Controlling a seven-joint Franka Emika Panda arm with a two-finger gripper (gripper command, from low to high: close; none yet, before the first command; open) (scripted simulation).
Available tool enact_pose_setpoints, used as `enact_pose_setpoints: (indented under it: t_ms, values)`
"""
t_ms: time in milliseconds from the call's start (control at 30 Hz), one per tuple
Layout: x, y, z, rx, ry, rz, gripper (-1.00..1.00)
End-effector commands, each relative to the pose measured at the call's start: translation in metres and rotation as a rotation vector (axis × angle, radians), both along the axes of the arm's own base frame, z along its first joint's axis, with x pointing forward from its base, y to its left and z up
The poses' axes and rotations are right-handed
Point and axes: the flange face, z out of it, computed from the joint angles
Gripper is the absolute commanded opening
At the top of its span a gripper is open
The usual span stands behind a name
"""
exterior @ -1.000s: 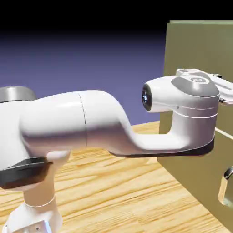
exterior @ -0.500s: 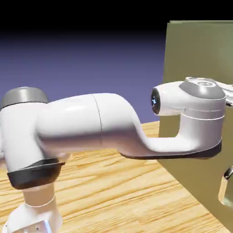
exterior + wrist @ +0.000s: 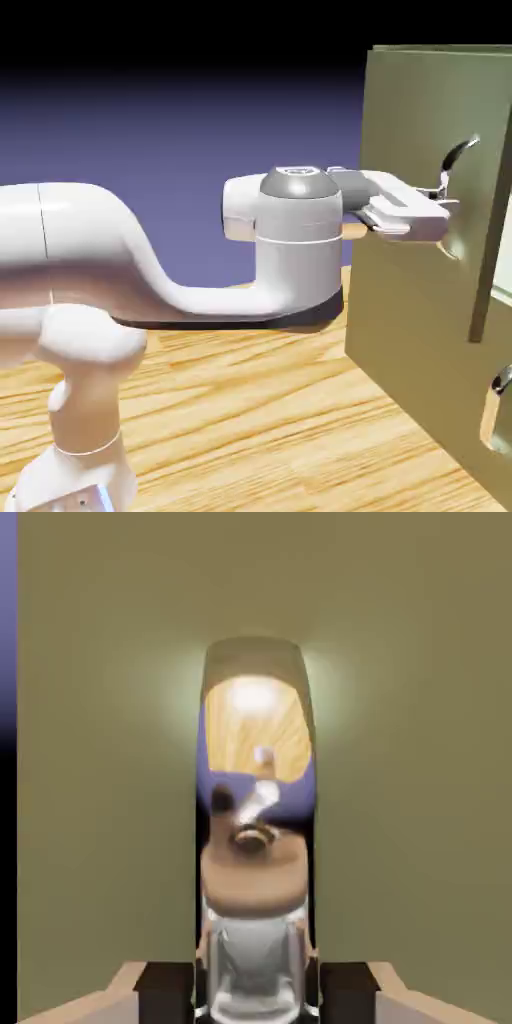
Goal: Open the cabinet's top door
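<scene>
arm (image 3: 150,270): reaches level from the left over the tabletop (image 3: 250,420) toward the cabinet (image 3: 400,300) on the right; likely kept level so a pull runs straight out from the panel
tool (image 3: 440,205): pressed together, pinching the handle (image 3: 458,155); in the hand view the handle (image 3: 255,812) fills the gap between the fingertips (image 3: 165,992)
top door (image 3: 430,130): upper right; swung out a little from the cabinet front, its edge clear of the panel below
lower handle (image 3: 498,385): far right, untouched

One cabinet (image 3: 410,330), two olive panels, two silver handles, one white arm (image 3: 150,270), one table (image 3: 260,430).
</scene>
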Motion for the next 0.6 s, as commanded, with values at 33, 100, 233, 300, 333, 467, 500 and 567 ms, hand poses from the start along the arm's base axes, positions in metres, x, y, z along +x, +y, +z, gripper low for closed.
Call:
enact_pose_setpoints:
  t_ms: [33, 100, 233, 300, 333, 467, 500, 567]
  values:
    - [-0.015, 0.011, 0.0, 0.0, 0.0, -0.035, -1.0]
    - [-0.029, 0.023, 0.0, 0.0, 0.0, -0.072, -1.0]
    - [-0.059, 0.049, 0.0, 0.0, 0.0, -0.151, -1.0]
    - [-0.073, 0.064, 0.0, 0.0, 0.0, -0.192, -1.0]
    - [-0.08, 0.071, 0.0, 0.0, 0.0, -0.212, -1.0]
    - [-0.105, 0.1, 0.0, 0.0, 0.0, -0.288, -1.0]
    - [-0.11, 0.107, 0.0, 0.0, 0.0, -0.306, -1.0]
    - [-0.12, 0.121, 0.0, 0.0, 0.0, -0.34, -1.0]
